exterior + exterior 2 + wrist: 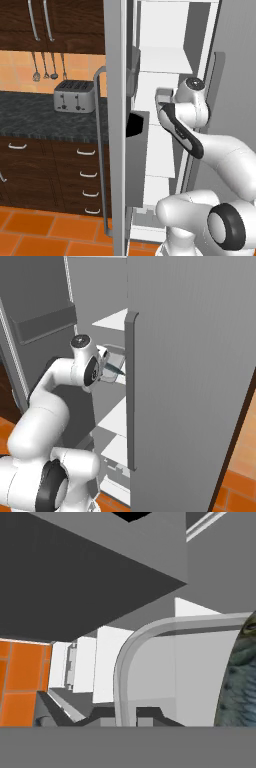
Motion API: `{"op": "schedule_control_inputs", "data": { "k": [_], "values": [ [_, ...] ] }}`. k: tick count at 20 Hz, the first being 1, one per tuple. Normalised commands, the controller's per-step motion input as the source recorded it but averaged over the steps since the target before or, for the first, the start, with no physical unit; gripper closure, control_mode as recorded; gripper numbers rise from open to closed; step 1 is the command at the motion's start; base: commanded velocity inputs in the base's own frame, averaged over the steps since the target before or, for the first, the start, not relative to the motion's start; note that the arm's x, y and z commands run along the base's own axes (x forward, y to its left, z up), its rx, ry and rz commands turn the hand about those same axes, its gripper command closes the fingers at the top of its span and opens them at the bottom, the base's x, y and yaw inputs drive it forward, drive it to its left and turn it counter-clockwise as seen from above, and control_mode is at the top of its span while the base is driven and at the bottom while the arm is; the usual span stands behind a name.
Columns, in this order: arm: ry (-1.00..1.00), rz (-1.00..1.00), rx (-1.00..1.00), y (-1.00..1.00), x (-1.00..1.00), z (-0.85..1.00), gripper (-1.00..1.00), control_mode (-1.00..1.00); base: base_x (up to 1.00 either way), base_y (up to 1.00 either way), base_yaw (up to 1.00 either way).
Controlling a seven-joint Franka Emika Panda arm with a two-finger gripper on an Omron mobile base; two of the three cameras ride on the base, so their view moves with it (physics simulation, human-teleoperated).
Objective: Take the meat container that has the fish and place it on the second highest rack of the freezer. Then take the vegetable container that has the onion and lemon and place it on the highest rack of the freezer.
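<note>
The meat container [114, 362], a shallow grey see-through tray, hangs tilted inside the open freezer, just above a white rack [120, 379]. My gripper [105, 369] is shut on its near rim. The fish [119, 371] shows as a dark sliver in the tray. In the hand view the tray's rounded rim [121, 672] curves up from my fingertips [102, 714], and the mottled grey-green fish [244, 682] lies at the right edge. A higher white rack [113, 321] is above the tray. In the left base view my hand [165, 100] reaches in among the white racks [162, 62]; the tray is partly visible there.
The open freezer door [116, 125] with a dark bin [137, 127] and long handle [100, 150] stands left of my arm. The closed grey door [190, 381] is on the right. A toaster [75, 96] sits on the dark counter [30, 117]. Lower racks [115, 416] lie below.
</note>
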Motion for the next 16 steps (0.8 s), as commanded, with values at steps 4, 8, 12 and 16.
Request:
{"op": "schedule_control_inputs", "data": {
  "k": [4,8,12,16],
  "values": [
    [0.00,0.00,0.00,0.00,0.42,0.00,1.00,-1.00,0.00,0.00,0.00],
    [0.02,0.00,0.00,-0.13,0.29,-0.05,1.00,-1.00,0.00,0.00,0.00],
    [0.00,0.00,0.00,-0.20,0.24,-0.23,1.00,-1.00,0.00,0.00,0.00],
    [0.00,0.00,0.00,-0.11,0.16,-0.46,1.00,-1.00,0.00,0.00,0.00]
  ]
}}
